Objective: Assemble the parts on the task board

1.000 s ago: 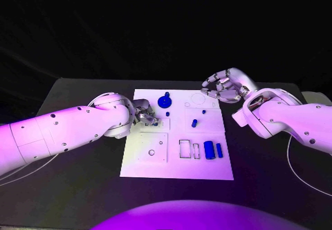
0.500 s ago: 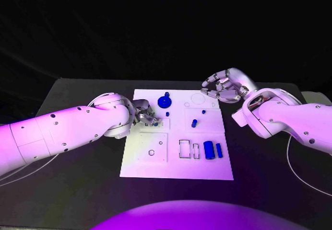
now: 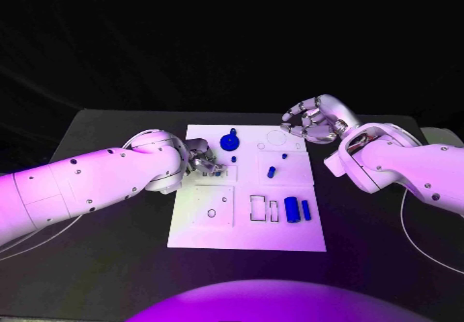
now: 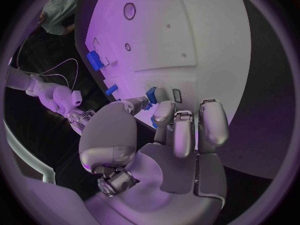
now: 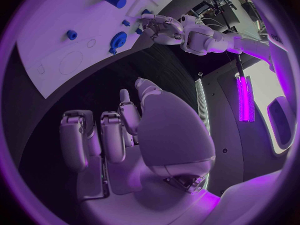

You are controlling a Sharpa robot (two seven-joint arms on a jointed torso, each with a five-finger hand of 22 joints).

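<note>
You see the white board [image 3: 247, 221] in the middle of the head picture, on the black table [image 3: 106, 268]. In its lower right part two blue cylinders [image 3: 291, 210] lie side by side, just right of two empty rectangular slots [image 3: 259, 208]. Near the top of the board a blue round disc [image 3: 230, 142] sits flat, with a thin blue peg [image 3: 234, 131] just above it. A small blue piece [image 3: 271, 172] lies near the middle, and a smaller one [image 3: 284, 157] is above it to the right.

The left hand [image 3: 201, 161] is at the left edge of the board, in the centre-left of the picture. The left wrist picture shows you what the head picture does not: its fingertips [image 4: 164, 112] are curled together around a small blue part [image 4: 152, 94], and they pinch it just over the board.

The right hand [image 3: 311, 121] hovers above the upper right corner of the board. In the right wrist picture its fingers [image 5: 100, 135] are curled in, close together, and they hold nothing.
</note>
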